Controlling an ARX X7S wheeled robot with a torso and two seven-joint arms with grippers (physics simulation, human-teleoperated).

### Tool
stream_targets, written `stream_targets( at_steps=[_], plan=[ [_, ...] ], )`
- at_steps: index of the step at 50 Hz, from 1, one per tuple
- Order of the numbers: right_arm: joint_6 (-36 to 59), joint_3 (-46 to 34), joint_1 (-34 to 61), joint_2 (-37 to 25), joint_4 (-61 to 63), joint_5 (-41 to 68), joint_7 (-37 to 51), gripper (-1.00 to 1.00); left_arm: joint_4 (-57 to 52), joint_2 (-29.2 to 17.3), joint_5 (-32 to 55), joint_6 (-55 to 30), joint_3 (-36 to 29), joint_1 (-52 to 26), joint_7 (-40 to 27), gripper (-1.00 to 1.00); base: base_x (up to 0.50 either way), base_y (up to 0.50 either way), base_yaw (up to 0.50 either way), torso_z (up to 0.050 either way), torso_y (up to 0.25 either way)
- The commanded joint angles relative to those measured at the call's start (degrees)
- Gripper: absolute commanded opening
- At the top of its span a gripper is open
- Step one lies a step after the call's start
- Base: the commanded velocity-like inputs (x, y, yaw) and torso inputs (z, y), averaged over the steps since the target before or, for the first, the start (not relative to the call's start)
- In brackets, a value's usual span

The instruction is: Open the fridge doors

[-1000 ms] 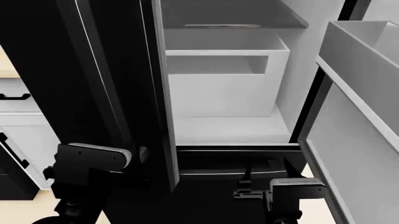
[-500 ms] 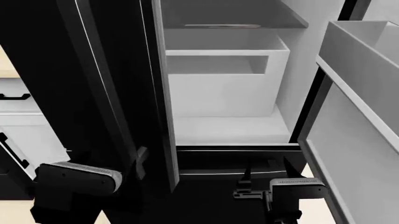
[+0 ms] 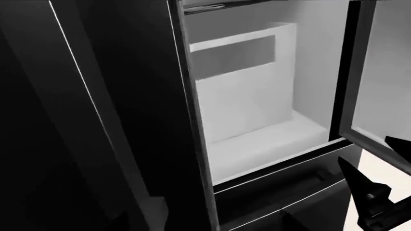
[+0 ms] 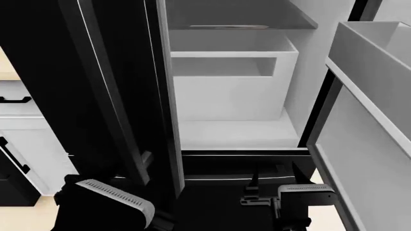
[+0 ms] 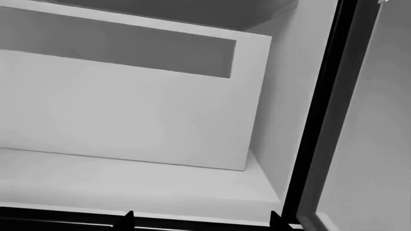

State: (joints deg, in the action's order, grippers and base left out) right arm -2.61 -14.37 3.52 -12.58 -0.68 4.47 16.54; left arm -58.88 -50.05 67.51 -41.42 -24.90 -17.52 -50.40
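The left fridge door [image 4: 128,72] is glossy black and stands partly open, its long dark handle [image 4: 109,96] slanting down toward my left arm [image 4: 106,204]. That arm's grey-edged wrist block sits low, just beside the handle's lower end; its fingers are lost in the dark. In the left wrist view the same door [image 3: 141,96] and handle [image 3: 83,110] fill the left side. The right fridge door [image 4: 372,144] is swung wide, white inner side and bin shelf showing. My right gripper [image 4: 273,180] is open and empty in front of the fridge's lower edge, its fingertips [image 5: 128,219] far apart.
Inside the fridge are a white crisper bin [image 4: 228,91] and a white floor shelf [image 4: 237,134]. Below is the black freezer drawer [image 4: 224,168]. White cabinet fronts with small black handles [image 4: 16,99] stand at the left. The right door's edge [image 5: 321,120] runs close beside my right gripper.
My left arm has dropped lower and come back toward the camera, shifting a little right along the handle's lower end. The doors and the right arm have not moved.
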Motion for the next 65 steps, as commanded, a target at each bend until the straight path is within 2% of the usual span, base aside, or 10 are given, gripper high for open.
stream_targets(
  at_steps=[1,4,10,17,19,33,40,48,58,65],
  plan=[
    [-0.2,-0.3,-0.1,-0.2,0.2,0.3,0.1,1.00,0.8,1.7,2.5,1.6,-12.4,-8.1,-3.5,1.00,0.00,0.00,0.00,0.000,0.000],
    [-0.3,-0.3,0.0,-0.2,0.0,0.5,0.1,1.00,1.8,4.3,4.2,0.5,-13.5,-10.2,-3.7,1.00,0.00,0.00,0.00,0.000,0.000],
    [-0.2,-0.4,0.1,-0.3,-0.3,0.7,0.0,1.00,0.9,10.0,11.3,-4.2,-15.8,-18.6,-10.3,1.00,0.00,0.00,0.00,0.000,0.000],
    [0.2,-0.7,0.7,-0.2,-0.7,0.7,0.2,1.00,2.3,12.7,19.2,-3.5,-15.0,-24.9,-15.2,1.00,0.00,0.00,0.00,0.000,0.000],
    [0.3,-0.8,0.9,-0.2,-0.7,0.7,0.3,1.00,3.3,15.4,21.7,-2.6,-15.7,-25.7,-15.0,1.00,0.00,0.00,0.00,0.000,0.000],
    [0.0,-1.0,1.1,-0.4,-0.9,1.3,0.4,1.00,11.7,24.4,28.8,-4.4,-19.2,-35.1,-18.6,1.00,0.00,0.00,0.00,0.000,0.000],
    [-0.5,-1.0,0.4,-0.9,-0.6,1.7,0.3,1.00,17.6,28.7,27.1,-6.6,-21.8,-39.2,-19.5,1.00,0.00,0.00,0.00,0.000,0.000],
    [-0.8,-1.1,0.7,-1.0,-1.2,2.2,0.1,1.00,24.8,31.7,23.9,-7.6,-23.1,-41.9,-13.4,1.00,0.00,0.00,0.00,0.000,0.000],
    [-1.1,-1.4,0.8,-1.2,-1.5,2.5,0.2,1.00,35.1,32.1,18.5,-6.9,-23.0,-44.1,-2.1,1.00,0.00,0.00,0.00,0.000,0.000],
    [-0.9,-1.7,1.3,-1.1,-2.0,2.6,0.2,1.00,37.5,33.9,17.8,-7.7,-24.3,-45.4,-1.3,1.00,0.00,0.00,0.00,0.000,0.000]
  ],
)
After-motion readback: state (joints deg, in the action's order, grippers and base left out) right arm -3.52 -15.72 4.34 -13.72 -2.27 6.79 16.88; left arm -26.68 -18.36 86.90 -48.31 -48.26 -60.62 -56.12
